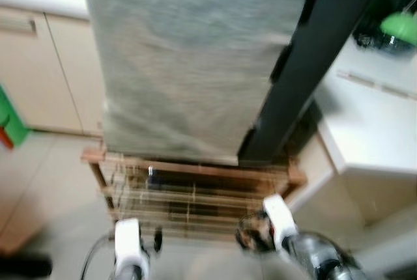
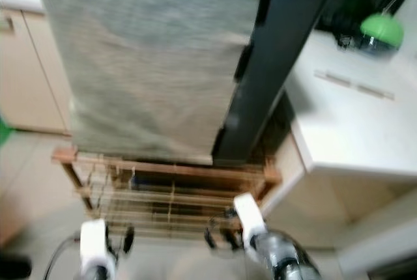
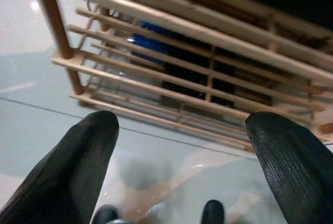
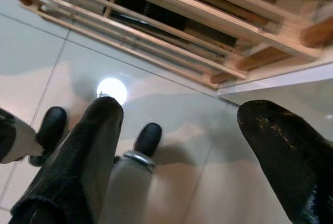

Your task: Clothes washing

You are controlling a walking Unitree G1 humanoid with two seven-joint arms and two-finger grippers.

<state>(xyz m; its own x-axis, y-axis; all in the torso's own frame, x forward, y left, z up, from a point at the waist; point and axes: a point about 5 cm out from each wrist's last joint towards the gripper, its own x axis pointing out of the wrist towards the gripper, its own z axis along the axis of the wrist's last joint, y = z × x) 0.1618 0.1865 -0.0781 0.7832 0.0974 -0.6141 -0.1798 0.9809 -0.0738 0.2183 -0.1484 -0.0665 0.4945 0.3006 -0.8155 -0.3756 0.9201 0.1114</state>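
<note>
A grey-green cloth (image 1: 186,58) hangs down over a wooden slatted rack (image 1: 195,192) straight ahead; a dark panel (image 1: 313,58) leans beside the cloth on its right. Both arms hang low in front of the rack. My left gripper (image 3: 179,146) is open, its black fingers (image 3: 78,166) spread wide above the tiled floor (image 3: 47,130), pointing at the rack's lower slats (image 3: 171,94). My right gripper (image 4: 182,140) is open too, over the floor near the rack's right corner (image 4: 229,73). Nothing is held in either. The head views are blurred.
Beige cabinets (image 1: 45,71) line the left wall. A white counter (image 1: 371,117) stands on the right with a green-topped object (image 1: 399,29) on it. Something blue (image 3: 148,44) and dark shapes lie behind the rack's slats. My own feet (image 4: 52,127) show on the pale floor.
</note>
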